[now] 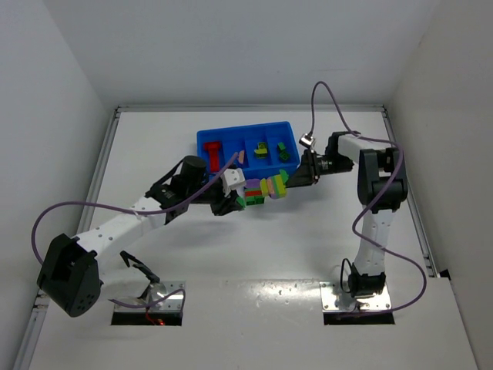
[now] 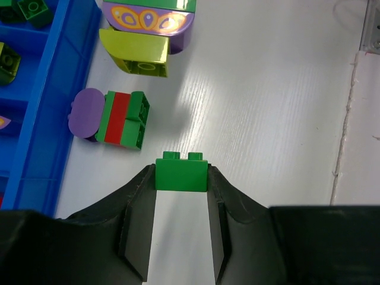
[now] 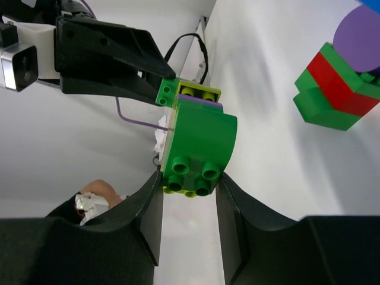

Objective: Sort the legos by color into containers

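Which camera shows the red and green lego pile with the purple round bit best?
The left wrist view: the whole red and green stack lies beside the blue tray. The right wrist view crops it at the edge; the top view shows only a tiny blob.

Left arm (image 1: 123, 223): stretched well above table toward tray (image 1: 202, 146); left tool (image 2: 181, 172) near its front wall, clamped on green brick (image 2: 181, 178). Right arm (image 1: 377, 179): elbow raised; right tool (image 3: 189, 178) off tray's front right corner, gripping brick stack (image 3: 199, 142).

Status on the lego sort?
Left gripper shut on green brick. Right gripper shut on mixed-color stack. Another stack lies beside tray.
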### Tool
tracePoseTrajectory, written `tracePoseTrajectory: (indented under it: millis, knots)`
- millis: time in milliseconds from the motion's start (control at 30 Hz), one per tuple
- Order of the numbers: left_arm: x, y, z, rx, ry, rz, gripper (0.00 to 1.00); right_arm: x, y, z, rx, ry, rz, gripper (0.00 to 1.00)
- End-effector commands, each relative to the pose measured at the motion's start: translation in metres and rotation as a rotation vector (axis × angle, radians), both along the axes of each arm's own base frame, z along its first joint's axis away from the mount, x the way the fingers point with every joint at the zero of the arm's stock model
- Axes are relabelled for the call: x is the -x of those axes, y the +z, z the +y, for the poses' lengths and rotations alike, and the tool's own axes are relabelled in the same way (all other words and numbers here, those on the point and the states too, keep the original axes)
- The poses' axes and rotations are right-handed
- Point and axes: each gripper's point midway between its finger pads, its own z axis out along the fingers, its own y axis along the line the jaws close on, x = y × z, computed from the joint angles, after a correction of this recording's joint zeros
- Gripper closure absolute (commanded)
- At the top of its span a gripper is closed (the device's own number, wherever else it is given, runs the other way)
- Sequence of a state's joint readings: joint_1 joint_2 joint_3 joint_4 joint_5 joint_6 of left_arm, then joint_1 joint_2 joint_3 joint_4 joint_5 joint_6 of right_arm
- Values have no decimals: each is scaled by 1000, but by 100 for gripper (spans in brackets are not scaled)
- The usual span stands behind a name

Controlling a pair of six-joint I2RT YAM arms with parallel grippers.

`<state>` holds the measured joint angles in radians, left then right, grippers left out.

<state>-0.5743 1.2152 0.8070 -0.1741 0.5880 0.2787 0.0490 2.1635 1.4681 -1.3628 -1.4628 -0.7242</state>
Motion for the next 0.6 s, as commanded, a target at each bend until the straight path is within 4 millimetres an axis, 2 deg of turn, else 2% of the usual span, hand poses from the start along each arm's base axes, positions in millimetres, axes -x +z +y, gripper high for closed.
tracePoseTrajectory:
  millis: [0, 133, 200, 267, 333, 367, 400, 467, 500, 567]
  knots:
    - [2, 15, -3, 44, -16, -32, 100, 3, 28, 9, -95, -32, -43, 99]
    - [-9, 13, 2, 41, 67, -10, 100, 8, 30, 8, -88, -27, -59, 99]
    - [-32, 27, 13, 72, 178, -23, 100, 14, 34, 10, -88, -18, -63, 99]
    - [-49, 27, 19, 70, 250, -13, 100, 17, 37, 10, -90, -17, -78, 99]
    - [-68, 49, 17, 91, 296, -54, 100, 22, 42, 9, -82, -11, -97, 99]
    - [-77, 47, 13, 85, 309, -40, 100, 27, 39, 6, -71, -15, -91, 99]
    - [-92, 71, 9, 123, 325, -63, 100, 31, 43, 6, -72, -15, -100, 99]
    - [-110, 84, 1, 149, 335, -56, 100, 43, 37, 4, -46, 0, -90, 99]
    - [-129, 94, -11, 166, 330, -55, 100, 47, 37, 4, -47, 0, -96, 99]
    - [-144, 98, -26, 184, 316, -10, 100, 59, 34, -1, -26, 4, -98, 99]
